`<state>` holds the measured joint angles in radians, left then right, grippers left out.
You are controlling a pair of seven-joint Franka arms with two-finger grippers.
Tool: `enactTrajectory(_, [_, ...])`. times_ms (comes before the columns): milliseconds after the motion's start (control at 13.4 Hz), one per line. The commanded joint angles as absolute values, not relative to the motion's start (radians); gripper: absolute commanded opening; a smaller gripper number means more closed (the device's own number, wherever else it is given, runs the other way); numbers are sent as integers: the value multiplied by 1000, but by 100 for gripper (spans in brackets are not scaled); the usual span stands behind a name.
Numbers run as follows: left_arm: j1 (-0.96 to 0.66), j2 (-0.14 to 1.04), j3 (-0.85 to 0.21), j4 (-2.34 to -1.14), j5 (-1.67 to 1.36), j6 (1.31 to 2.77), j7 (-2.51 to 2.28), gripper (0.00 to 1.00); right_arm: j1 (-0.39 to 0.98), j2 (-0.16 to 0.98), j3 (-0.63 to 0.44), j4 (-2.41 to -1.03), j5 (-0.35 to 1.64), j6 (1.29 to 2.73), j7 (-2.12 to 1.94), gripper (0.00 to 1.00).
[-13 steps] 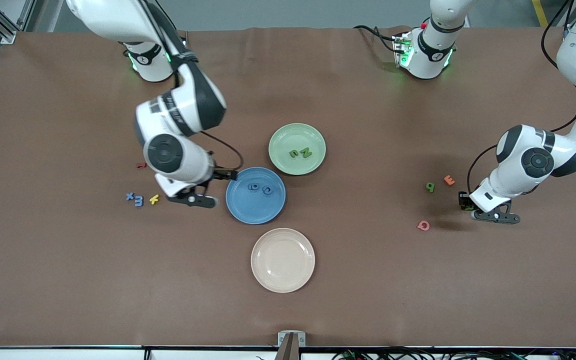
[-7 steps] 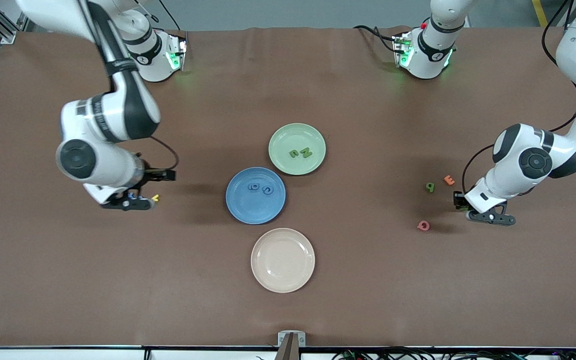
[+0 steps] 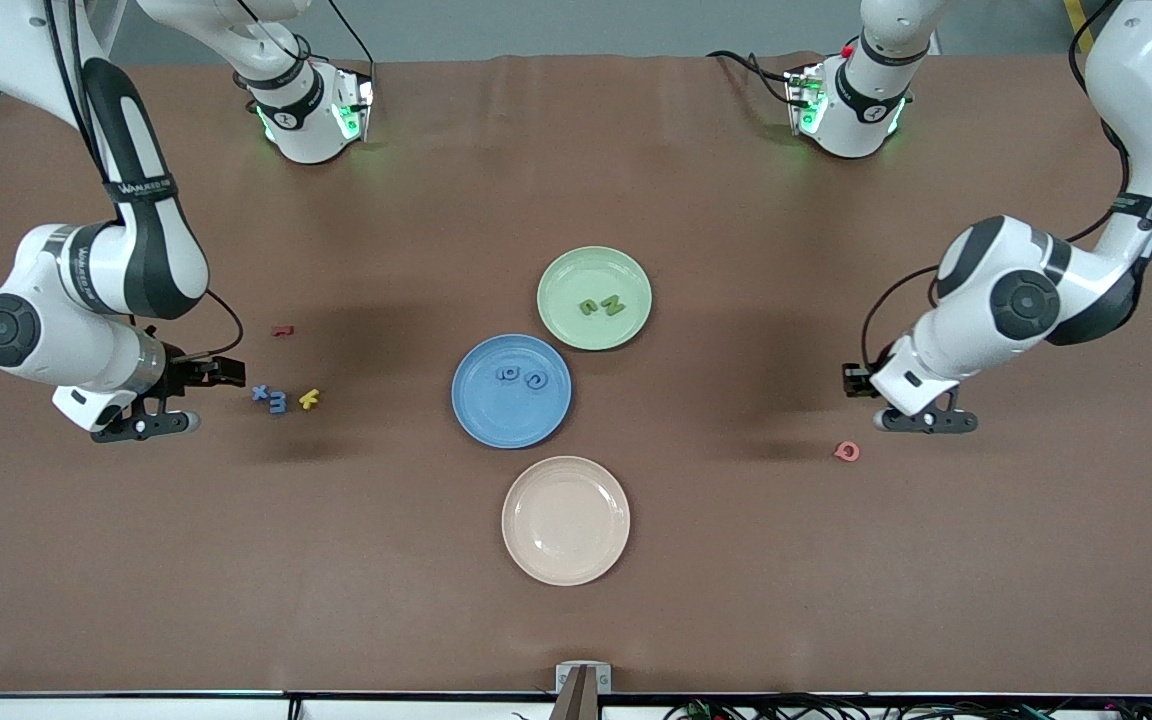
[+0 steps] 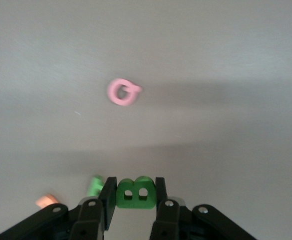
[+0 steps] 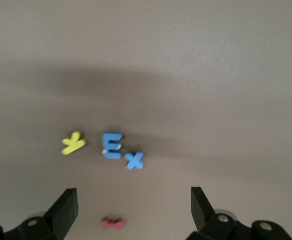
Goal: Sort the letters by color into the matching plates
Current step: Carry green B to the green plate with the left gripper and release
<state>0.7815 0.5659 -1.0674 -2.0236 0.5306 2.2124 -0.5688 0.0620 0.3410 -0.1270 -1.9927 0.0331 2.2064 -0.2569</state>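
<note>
Fingers of the left gripper (image 4: pixel 134 192) pinch a green letter B (image 4: pixel 135 192) above the table; the right gripper (image 5: pixel 134 205) hangs wide open over the blue letters (image 5: pixel 121 149). The B's grip looks shallow, so it could slip before reaching the green plate (image 3: pixel 626 262)

Green letter B (image 4: pixel 135 192) between black fingers (image 4: pixel 107 196); pink letter (image 4: pixel 122 92) nearby.
</note>
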Motion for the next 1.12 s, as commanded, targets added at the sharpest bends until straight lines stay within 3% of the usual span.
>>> enactTrajectory(0, [776, 560, -1155, -2034, 514, 2175, -731, 1, 34, 397, -106, -2002, 14, 2298, -323, 100])
enactTrajectory(299, [611, 558, -1183, -2046, 517, 2175, -1024, 1, 21, 465, -103, -2020, 18, 2393, -371, 100])
enactTrajectory(821, [329, 581, -1172, -2037, 534, 2189, -1405, 1, 14, 500, -98, -2049, 29, 2410, -379, 100])
enactTrajectory(1045, [186, 610, -1102, -2031, 583, 2210, -1549, 0, 8, 499, -97, -2082, 35, 2407, -396, 100])
